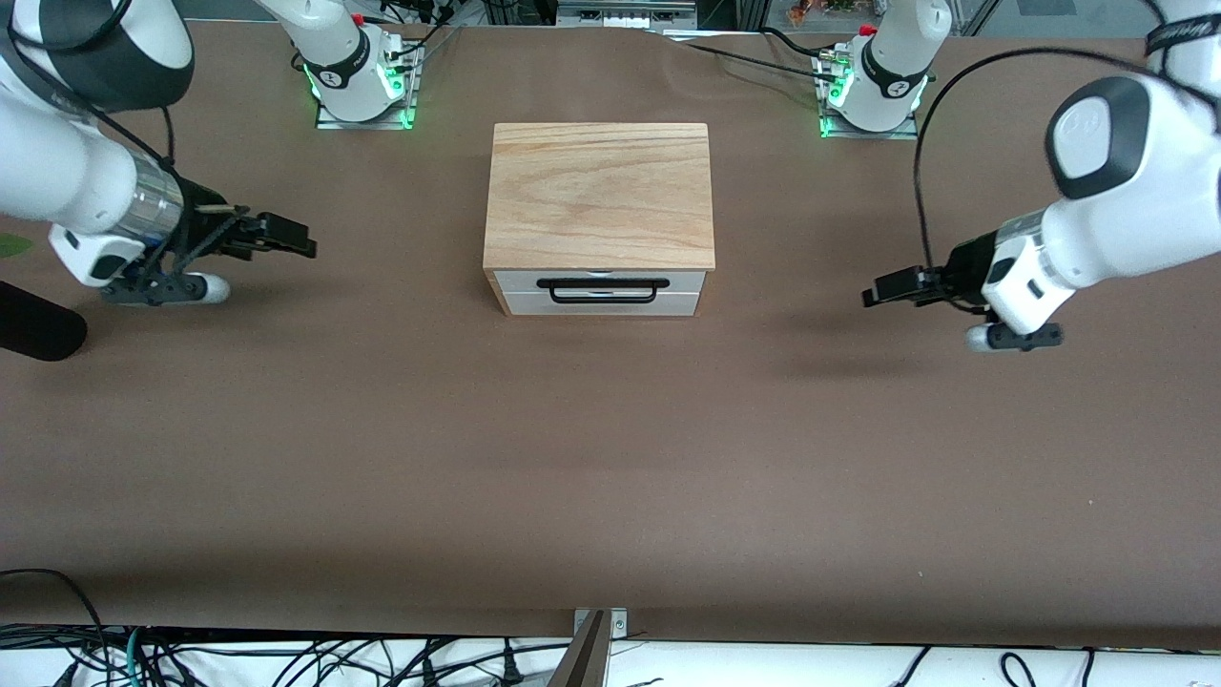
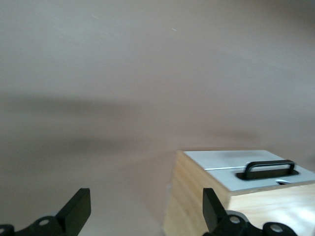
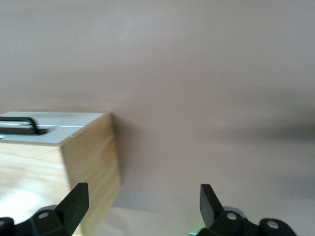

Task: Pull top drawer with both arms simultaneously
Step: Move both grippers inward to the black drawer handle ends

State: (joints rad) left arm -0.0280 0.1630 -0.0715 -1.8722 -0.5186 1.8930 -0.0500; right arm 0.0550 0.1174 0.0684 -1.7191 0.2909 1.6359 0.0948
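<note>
The top drawer (image 1: 687, 281) is a white front with a long black wire handle (image 1: 601, 300). It sits shut in a cabinet with a wood-grain top (image 1: 599, 196) in the middle of the table. My left gripper (image 1: 874, 291) is open and empty, high over the table toward the left arm's end, well apart from the cabinet. My right gripper (image 1: 303, 239) is open and empty toward the right arm's end, also apart from it. The left wrist view shows its open gripper (image 2: 146, 209) and the handle (image 2: 269, 166). The right wrist view shows its open gripper (image 3: 142, 201) and one end of the handle (image 3: 22, 123).
A plain white drawer front (image 1: 601, 307) lies below the top drawer. The brown table (image 1: 610, 458) stretches wide in front of the cabinet. The green-lit arm bases (image 1: 362, 86) (image 1: 873, 91) stand farther from the front camera than the cabinet. A black object (image 1: 38, 329) lies at the right arm's table end.
</note>
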